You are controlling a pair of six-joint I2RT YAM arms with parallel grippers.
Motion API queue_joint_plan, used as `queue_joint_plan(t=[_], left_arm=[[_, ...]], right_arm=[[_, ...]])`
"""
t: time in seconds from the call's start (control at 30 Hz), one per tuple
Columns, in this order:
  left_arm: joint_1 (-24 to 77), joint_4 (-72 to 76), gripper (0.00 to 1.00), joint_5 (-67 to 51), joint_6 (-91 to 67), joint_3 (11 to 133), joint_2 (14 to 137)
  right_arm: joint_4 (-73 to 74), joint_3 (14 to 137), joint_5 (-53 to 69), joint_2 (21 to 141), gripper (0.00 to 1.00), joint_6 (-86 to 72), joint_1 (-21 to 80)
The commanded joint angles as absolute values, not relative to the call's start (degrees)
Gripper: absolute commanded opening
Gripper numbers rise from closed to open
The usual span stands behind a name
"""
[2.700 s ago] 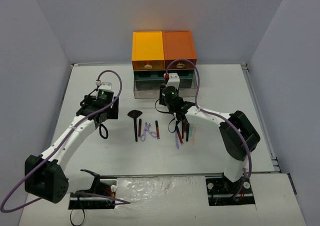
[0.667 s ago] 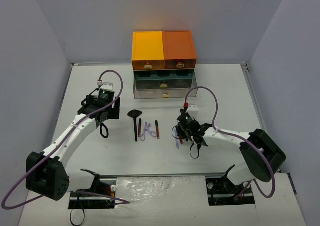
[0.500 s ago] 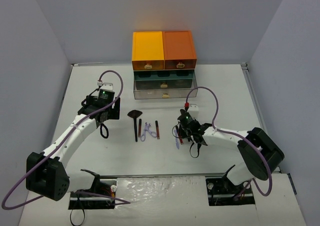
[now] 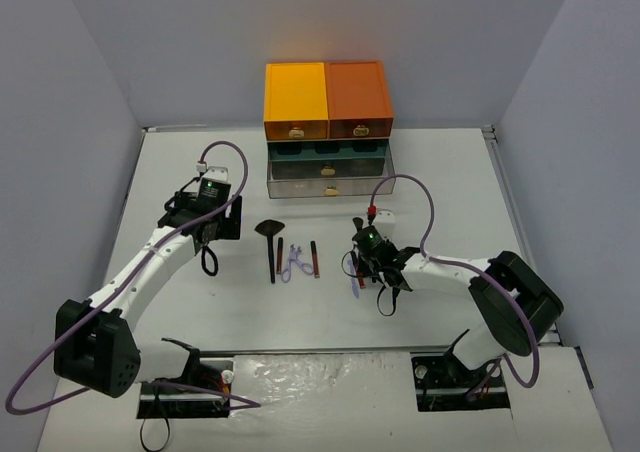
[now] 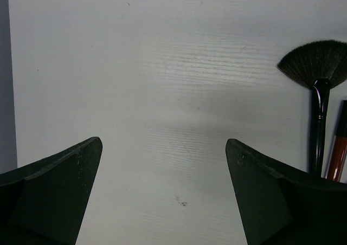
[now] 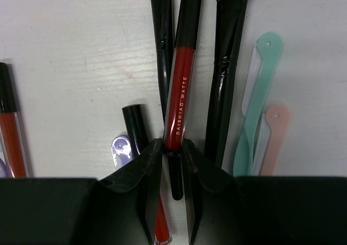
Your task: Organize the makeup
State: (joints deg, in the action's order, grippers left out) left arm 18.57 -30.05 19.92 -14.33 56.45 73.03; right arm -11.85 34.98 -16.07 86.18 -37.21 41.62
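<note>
Right gripper (image 6: 172,145) clamps red gloss tube (image 6: 179,88). Left gripper (image 5: 164,144) jaws spread wide; fan brush (image 5: 317,66) at 2 o'clock.

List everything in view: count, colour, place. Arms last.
table: one, white
drawer box: one, orange over dark and clear drawers, far edge
fan brush: one, black, centre
curler: one, purple, right of fan brush
centre lip glosses: two, red, black caps, flanking curler
held lip gloss: one, red, black cap, between right jaws
brushes: two, black, either side of held lip gloss
sticks: two, mint and pink, right of brushes
left gripper: one, black, open over bare table
right gripper: one, black, closed on held lip gloss
</note>
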Motion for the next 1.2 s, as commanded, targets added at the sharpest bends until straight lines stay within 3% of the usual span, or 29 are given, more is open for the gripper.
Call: queue_joint_plan(t=[0.0, 0.5, 0.9, 1.03, 1.17], left_arm=[[18.2, -27.8, 0.97, 20.2, -15.3, 59.5, 72.8], [18.2, -28.0, 0.97, 20.3, -15.4, 59.7, 73.0], [18.2, -28.1, 0.97, 20.6, -15.4, 59.7, 73.2], [18.2, -28.2, 0.97, 20.5, -15.4, 59.7, 73.3], [18.2, -28.3, 0.97, 20.4, -15.4, 59.7, 73.6]], right_arm=[[-9.6, 35.9, -17.3, 87.1, 0.17, -40.1, 42.7], [-2.4, 34.7, -18.9, 84.0, 0.25, -42.8, 44.3], [-0.2, 35.0, -19.2, 84.9, 0.21, -44.3, 45.9], [1.6, 34.8, -19.2, 84.9, 0.3, -44.8, 46.9], [1.9, 35.0, -19.0, 84.7, 0.31, -44.9, 47.4]])
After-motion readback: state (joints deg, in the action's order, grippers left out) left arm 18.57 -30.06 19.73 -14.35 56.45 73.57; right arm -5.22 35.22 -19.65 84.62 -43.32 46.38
